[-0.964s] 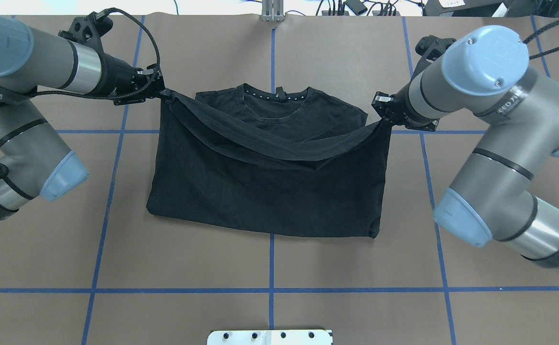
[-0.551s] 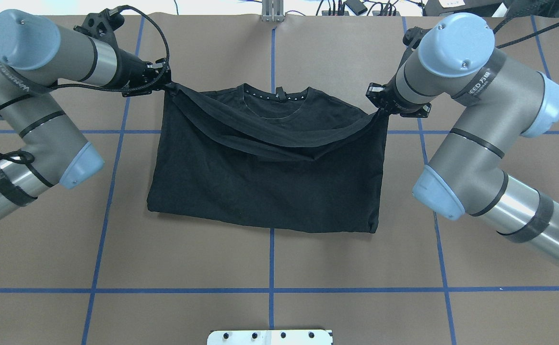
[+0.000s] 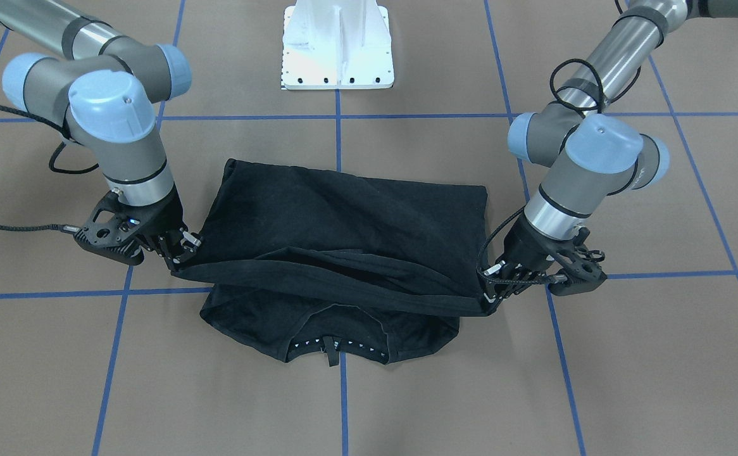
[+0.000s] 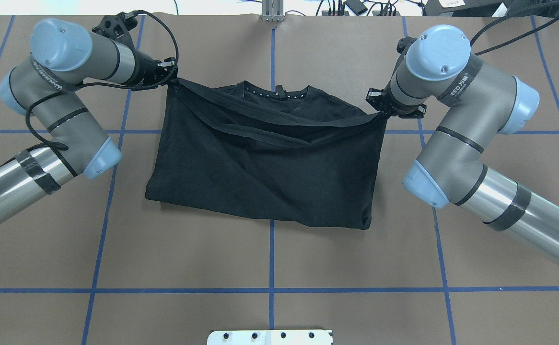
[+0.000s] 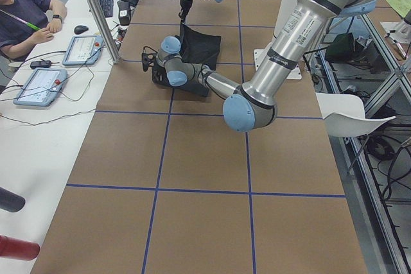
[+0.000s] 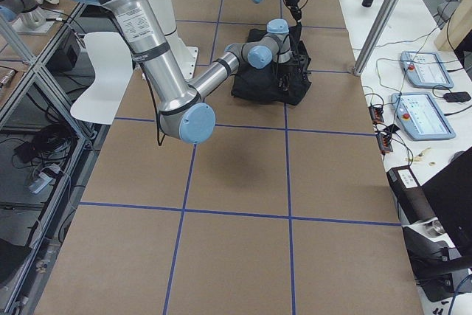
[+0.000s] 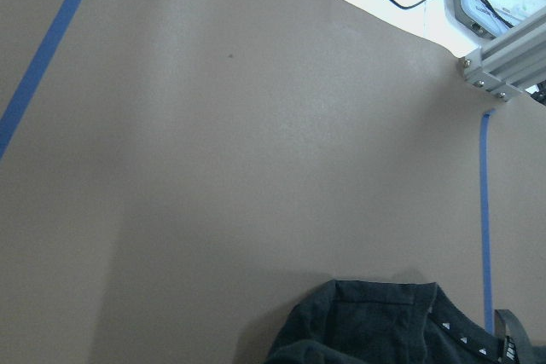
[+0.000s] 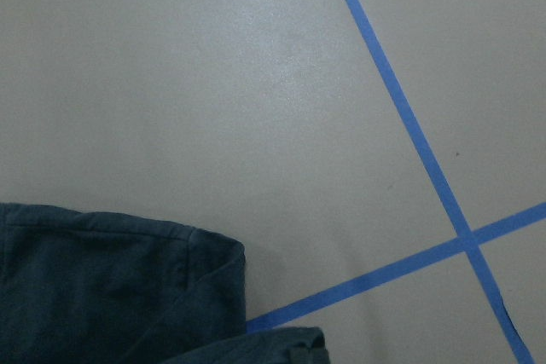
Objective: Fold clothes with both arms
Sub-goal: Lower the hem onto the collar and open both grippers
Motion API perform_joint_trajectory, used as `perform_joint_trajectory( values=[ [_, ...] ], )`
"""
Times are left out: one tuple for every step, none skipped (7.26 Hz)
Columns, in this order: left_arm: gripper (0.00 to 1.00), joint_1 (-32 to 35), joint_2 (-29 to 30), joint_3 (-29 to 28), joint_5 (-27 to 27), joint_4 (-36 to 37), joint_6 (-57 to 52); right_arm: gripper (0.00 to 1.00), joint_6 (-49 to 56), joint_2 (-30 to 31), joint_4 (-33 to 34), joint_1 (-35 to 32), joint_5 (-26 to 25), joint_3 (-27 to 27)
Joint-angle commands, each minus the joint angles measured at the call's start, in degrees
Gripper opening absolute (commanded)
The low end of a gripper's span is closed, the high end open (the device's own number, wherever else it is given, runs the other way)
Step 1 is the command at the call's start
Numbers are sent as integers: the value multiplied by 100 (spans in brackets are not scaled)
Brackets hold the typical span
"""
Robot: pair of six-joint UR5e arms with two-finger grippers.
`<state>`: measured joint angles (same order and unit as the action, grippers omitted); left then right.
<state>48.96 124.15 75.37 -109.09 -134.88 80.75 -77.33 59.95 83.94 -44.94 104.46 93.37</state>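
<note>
Item: black T-shirt, lying on worktop between the claws.
Grips: left claw and right claw, each clenched on a hem corner.
Change: hem band, strung claw to claw, carried further toward the collar, sagging less.
Judgement: half-fold nearly complete; lowering and release remain.

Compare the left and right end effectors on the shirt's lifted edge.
The left end effector pinches the lifted edge's left corner; the right end effector pinches its right corner. The left end effector sits farther from the base than the right end effector. Both are shut on the T-shirt.
</note>
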Motion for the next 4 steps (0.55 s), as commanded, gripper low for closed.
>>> perform_joint_trajectory(
  values=[
    [0,-123,135,-259,185,-21,-7,0,33,-10,-396,3,-4,-424],
    [0,-132,258,-434,195,-21,-7,0,112,-1,-396,3,-4,-460],
    [0,-124,294,-514,212,-21,-146,0,139,-1,-396,3,-4,-469],
    [0,-115,286,-558,212,-21,-495,0,139,-1,-396,3,-4,-469]
  ],
)
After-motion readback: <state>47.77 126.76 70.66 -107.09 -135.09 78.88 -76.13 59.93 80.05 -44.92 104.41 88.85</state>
